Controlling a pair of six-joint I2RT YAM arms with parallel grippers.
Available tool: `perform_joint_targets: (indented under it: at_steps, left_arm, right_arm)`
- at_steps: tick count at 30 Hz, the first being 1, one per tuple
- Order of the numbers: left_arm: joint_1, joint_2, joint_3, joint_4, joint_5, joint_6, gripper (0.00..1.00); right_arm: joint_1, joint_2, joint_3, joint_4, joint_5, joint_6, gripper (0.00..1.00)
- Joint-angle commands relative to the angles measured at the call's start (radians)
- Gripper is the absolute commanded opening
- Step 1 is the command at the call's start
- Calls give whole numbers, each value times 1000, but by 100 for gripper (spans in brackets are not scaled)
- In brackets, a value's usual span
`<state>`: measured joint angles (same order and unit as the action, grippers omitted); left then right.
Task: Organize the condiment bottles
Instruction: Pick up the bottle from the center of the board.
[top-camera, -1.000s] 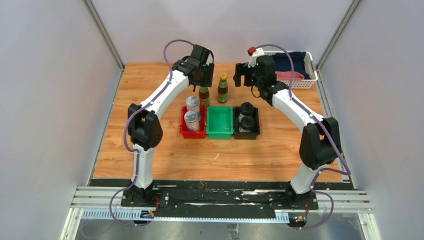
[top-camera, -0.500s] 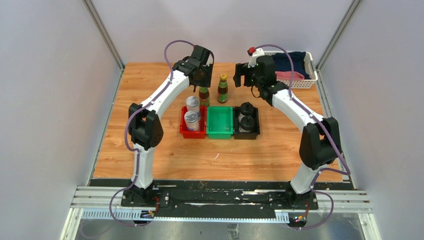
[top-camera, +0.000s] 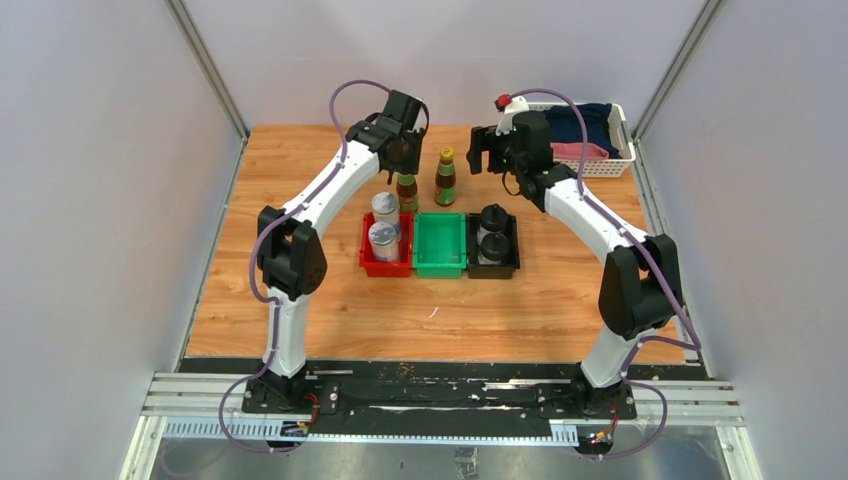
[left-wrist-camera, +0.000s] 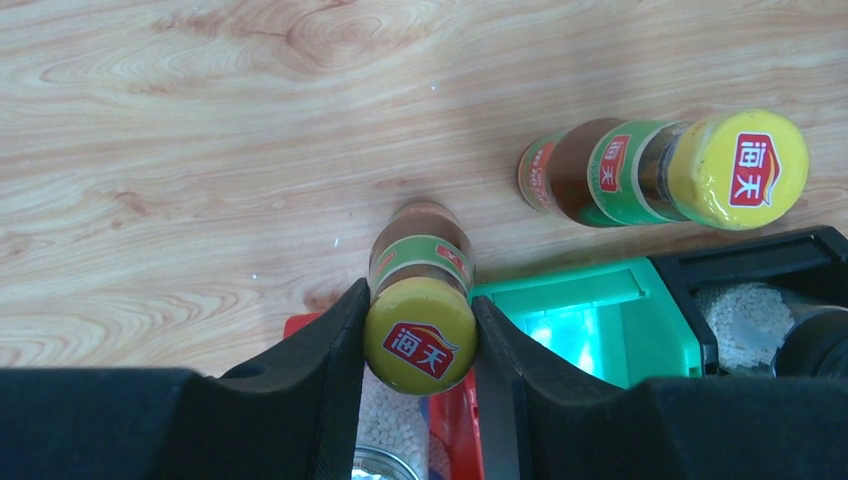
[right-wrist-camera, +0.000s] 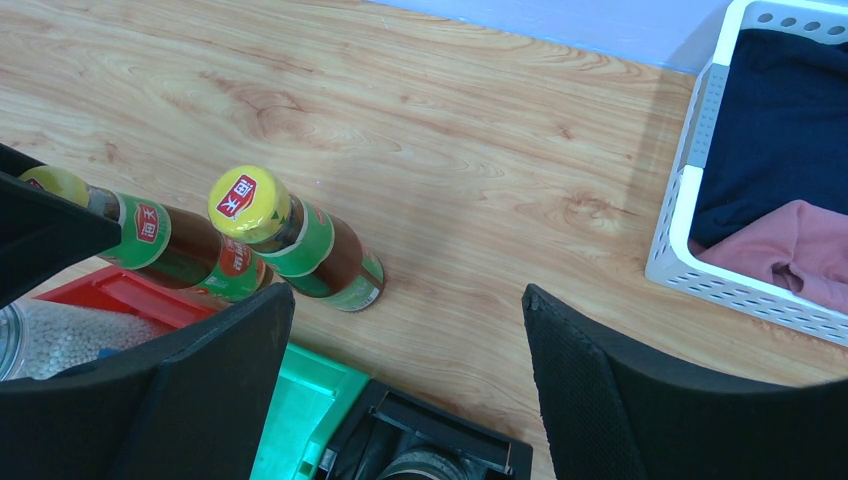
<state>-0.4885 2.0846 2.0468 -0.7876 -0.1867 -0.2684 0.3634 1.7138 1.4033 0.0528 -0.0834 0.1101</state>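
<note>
The first brown bottle (left-wrist-camera: 422, 255), yellow-capped with a red-green label, is shown upright just beyond the far rim of the red bin (top-camera: 368, 262). Its cap is clamped between the two black fingers (left-wrist-camera: 330, 350) of the left end effector (left-wrist-camera: 418, 300), which is closed on it from both sides. Whether its base is lifted off the tabletop (top-camera: 330, 300) cannot be told.

The second brown bottle (top-camera: 445, 178), of the same kind, is seen upright on the tabletop just beside the first, on its right, behind the green bin (top-camera: 440, 264). It is not touched by either end effector.

Two silver-lidded jars (top-camera: 386, 208) are held in the red bin, one behind the other. Two pale bottles with black domed caps (top-camera: 492, 217) are held likewise in the black bin (top-camera: 495, 268). The three bins are set side by side in a row, touching: red at left, green in the middle, black at right.

The right end effector (right-wrist-camera: 407, 292) is held above the tabletop, to the right of the second brown bottle and apart from it. Its jaws are spread wide and nothing is gripped.

A white perforated basket (right-wrist-camera: 690, 170) with dark blue and pink cloth inside is placed at the far right corner of the tabletop.
</note>
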Motion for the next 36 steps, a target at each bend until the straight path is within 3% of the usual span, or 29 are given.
perform_joint_targets:
  at_steps: [1,5,36]
  left_arm:
    - [-4,18,13,10,1,18,25]
    - [-4,26,13,9,6,19,1]
    - [-4,-1,92,9,1,7,0]
  right_arm:
    - [-15,-23,0,12,5,8,88]
    - [-15,-23,0,10,5,7,88]
    - [-15,-25,-11,15,1,15,88]
